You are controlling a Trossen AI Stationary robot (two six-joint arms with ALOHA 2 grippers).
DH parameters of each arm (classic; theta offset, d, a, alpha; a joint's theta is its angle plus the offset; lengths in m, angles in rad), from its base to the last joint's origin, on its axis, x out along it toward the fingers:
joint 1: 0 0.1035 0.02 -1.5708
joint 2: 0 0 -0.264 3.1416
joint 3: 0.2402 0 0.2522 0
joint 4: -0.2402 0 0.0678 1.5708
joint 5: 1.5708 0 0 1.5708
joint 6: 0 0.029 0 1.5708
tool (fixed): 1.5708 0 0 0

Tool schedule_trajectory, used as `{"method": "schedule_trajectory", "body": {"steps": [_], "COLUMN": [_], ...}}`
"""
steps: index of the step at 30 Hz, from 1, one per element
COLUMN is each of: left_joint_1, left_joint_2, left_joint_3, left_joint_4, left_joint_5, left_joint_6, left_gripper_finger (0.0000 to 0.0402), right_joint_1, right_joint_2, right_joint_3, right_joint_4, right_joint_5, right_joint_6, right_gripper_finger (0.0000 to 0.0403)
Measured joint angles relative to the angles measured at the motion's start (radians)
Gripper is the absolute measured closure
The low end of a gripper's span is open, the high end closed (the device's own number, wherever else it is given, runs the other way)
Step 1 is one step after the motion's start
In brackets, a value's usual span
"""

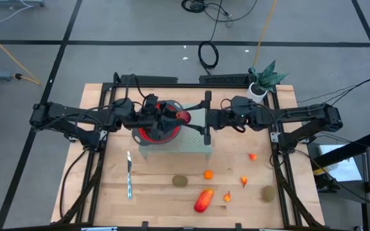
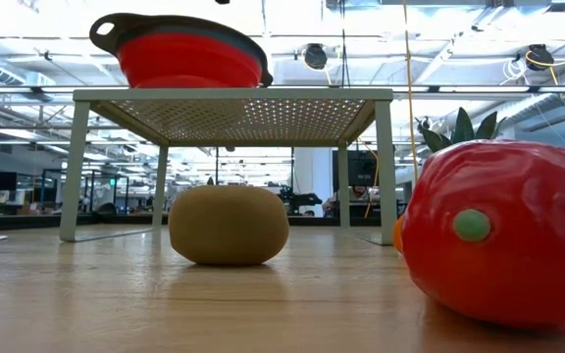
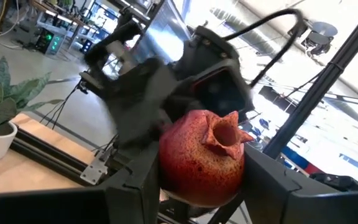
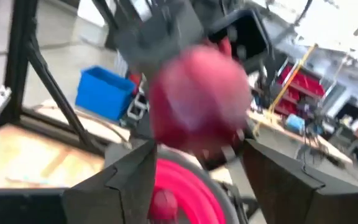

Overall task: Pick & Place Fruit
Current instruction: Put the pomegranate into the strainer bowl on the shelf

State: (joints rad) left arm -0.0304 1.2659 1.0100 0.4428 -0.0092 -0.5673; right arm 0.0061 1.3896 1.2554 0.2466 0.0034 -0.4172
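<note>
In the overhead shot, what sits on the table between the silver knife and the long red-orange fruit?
One brown-green oval fruit lies between the knife and the red-orange fruit; the rest of that stretch is bare wood, as the high view shows.

Pale wooden table (image 1: 153, 196), smooth, visible grain. Pomegranate (image 3: 201, 155) looks speckled, matt red plastic. Red bowl (image 2: 189, 54) glossy, smooth, with dark rim. Perforated metal rack (image 2: 233, 113), painted pale. Kiwi (image 2: 229, 226) matt and fuzzy; big red-orange fruit (image 2: 503, 235) shiny.
</note>
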Motion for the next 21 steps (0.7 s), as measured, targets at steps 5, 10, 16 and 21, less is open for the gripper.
{"method": "schedule_trajectory", "body": {"steps": [5,10,16,21], "left_joint_1": [0.016,0.044,0.063,0.063], "left_joint_2": [-0.006,-0.034,-0.100,-0.166], "left_joint_3": [0.000,0.002,0.000,0.000], "left_joint_4": [-0.002,-0.059,-0.274,-0.490], "left_joint_5": [0.000,0.000,-0.079,-0.164], "left_joint_6": [0.006,0.008,-0.005,-0.082], "left_gripper_finger": [0.0230,0.0229,0.0228,0.0228], "right_joint_1": [0.001,0.005,0.006,0.004], "right_joint_2": [-0.006,-0.006,-0.006,-0.007], "right_joint_3": [-0.001,0.000,0.000,0.000], "right_joint_4": [-0.034,-0.085,-0.178,-0.236], "right_joint_5": [0.023,0.094,0.198,0.210], "right_joint_6": [0.002,0.004,0.040,0.078], "right_gripper_finger": [0.0158,0.0155,0.0167,0.0184]}}
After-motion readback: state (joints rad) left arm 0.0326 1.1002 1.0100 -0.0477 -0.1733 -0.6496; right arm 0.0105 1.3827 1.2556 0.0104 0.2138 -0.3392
